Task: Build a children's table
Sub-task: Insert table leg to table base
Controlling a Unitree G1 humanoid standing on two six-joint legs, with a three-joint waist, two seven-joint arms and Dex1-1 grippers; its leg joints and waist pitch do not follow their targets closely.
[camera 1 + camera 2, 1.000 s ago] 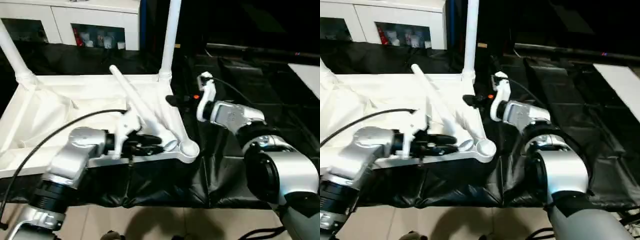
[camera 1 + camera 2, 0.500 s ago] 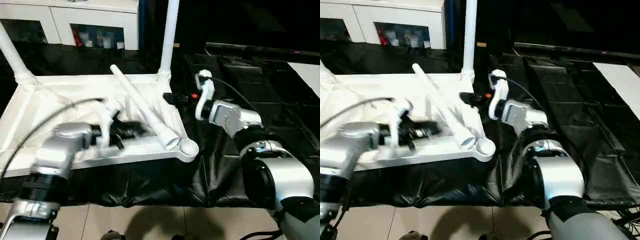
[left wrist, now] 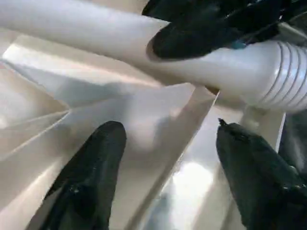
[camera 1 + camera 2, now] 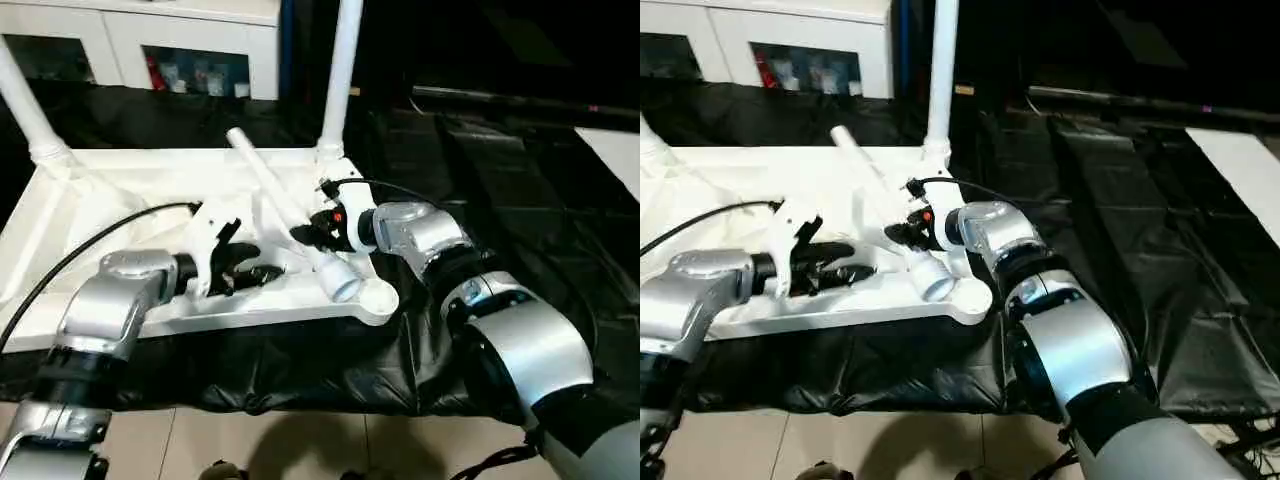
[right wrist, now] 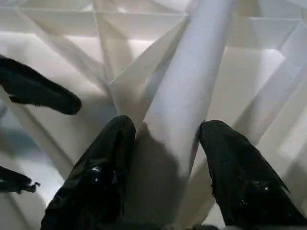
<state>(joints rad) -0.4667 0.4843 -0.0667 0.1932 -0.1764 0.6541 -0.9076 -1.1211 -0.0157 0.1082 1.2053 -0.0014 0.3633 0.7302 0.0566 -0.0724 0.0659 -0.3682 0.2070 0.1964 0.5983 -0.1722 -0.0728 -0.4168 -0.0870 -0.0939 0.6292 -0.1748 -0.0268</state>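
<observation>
I judge I'm on the third leg: the table top [image 4: 130, 190] lies underside up on the black cloth [image 4: 480, 150], two legs standing in its far corner sockets, and the loose leg [image 4: 285, 215] lies slantwise across its ribs, threaded end just short of the empty near-right socket [image 4: 378, 294]. My right gripper [image 5: 168, 143] straddles that leg near the threaded end, fingers on either side, though I cannot tell if they pinch it. My left gripper [image 3: 168, 158] stands wide open and empty over the ribs just beside the leg; next I must close firmly, tip the leg upright and seat it in that socket.
</observation>
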